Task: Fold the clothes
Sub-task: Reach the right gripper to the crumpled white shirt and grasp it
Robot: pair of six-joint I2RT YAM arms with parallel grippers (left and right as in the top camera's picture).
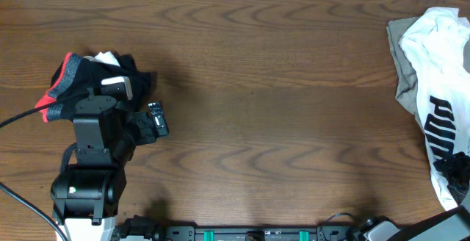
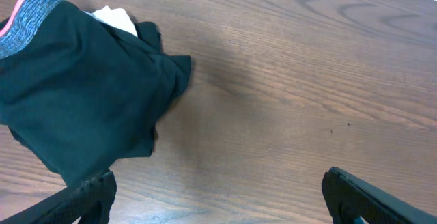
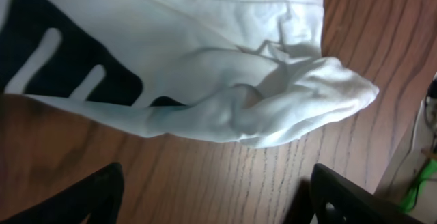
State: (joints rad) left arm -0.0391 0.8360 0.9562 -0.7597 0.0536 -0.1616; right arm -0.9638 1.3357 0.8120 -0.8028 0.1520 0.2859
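The white T-shirt [image 1: 440,101] lies crumpled at the far right edge of the tabletop [image 1: 279,109], its long axis running from the far side back toward my base. That makes my right tool [image 3: 217,190] much the nearer one: its fingers stand spread with nothing between them, and a bunched white corner [image 3: 300,104] of the shirt rests on the wood just ahead of the gap. My left tool [image 2: 218,190], also spread and empty, sits well apart across the tabletop beside a dark garment with a pink waistband [image 2: 75,101], so I judge the pickup falls to the right side.
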